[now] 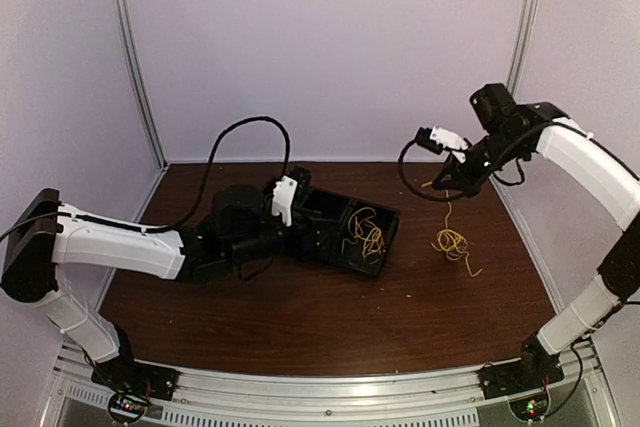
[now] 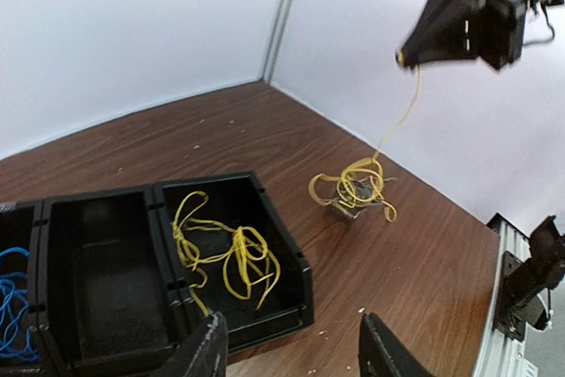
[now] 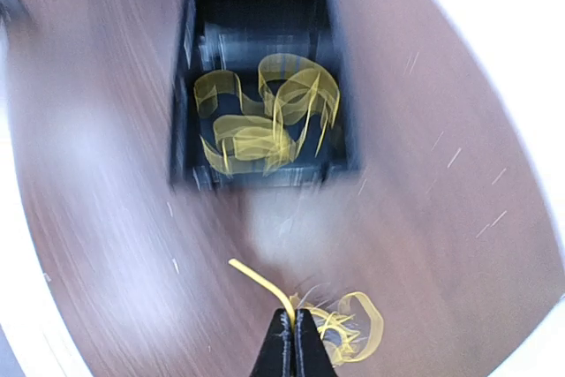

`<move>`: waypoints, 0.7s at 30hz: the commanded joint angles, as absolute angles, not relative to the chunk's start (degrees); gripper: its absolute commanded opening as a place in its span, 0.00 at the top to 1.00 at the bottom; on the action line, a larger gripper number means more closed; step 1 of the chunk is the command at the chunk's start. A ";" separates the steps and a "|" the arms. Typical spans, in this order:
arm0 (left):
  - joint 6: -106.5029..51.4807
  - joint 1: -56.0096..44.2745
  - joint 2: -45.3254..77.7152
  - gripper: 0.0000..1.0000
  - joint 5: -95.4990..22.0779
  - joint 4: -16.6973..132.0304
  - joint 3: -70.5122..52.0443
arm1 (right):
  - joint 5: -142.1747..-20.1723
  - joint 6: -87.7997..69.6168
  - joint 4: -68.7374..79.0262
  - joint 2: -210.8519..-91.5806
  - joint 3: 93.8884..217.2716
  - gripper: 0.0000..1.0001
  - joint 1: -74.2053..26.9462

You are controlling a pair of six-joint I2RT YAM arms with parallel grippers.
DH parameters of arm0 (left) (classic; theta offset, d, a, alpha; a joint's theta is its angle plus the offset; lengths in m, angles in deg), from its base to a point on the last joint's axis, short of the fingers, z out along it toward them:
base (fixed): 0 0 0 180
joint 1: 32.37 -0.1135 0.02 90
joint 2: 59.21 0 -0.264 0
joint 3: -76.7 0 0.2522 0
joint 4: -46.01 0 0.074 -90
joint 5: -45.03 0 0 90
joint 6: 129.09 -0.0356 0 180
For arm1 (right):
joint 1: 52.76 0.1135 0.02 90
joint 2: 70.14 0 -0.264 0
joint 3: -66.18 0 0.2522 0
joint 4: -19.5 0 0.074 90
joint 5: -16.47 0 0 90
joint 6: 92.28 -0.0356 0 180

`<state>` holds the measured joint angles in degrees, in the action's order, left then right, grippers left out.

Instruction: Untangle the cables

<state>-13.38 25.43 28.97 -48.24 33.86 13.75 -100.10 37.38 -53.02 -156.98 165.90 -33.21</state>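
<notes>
The brown desk (image 1: 300, 327) has white walls (image 1: 330, 47) on three sides and open wood near the front. A black bin (image 2: 300, 264) holds yellow cables (image 2: 225, 249) in its end box and blue cables (image 2: 11, 297) in another. The right end effector (image 2: 402, 57) is clamped on a yellow strand (image 2: 411, 103) that hangs down to a loose bundle (image 2: 353, 187), maybe with some grey in it. The left end effector (image 2: 296, 346) is apart.

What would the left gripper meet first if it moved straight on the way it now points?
Probably the black bin, at the corner of its end compartment holding yellow cables. The left gripper sits open just before that rim, though depth is unclear.
</notes>
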 commanded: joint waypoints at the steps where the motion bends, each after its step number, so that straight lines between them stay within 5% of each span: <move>1: -24.13 28.27 31.07 0.47 -40.03 23.88 10.18 | -113.25 34.40 -62.63 -151.39 179.94 1.00 -33.36; 9: -33.33 34.60 33.71 0.44 -42.17 15.55 5.56 | -127.92 33.18 -63.18 -149.21 189.51 1.00 -33.29; 21: -31.38 37.00 49.94 0.42 -37.17 10.20 -4.90 | -136.93 19.46 -43.62 -144.67 185.52 1.00 -32.37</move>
<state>-31.26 35.79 45.19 -39.63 15.11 -2.12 -133.17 24.25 -50.68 -146.60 184.28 -32.86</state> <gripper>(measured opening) 0.576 0.008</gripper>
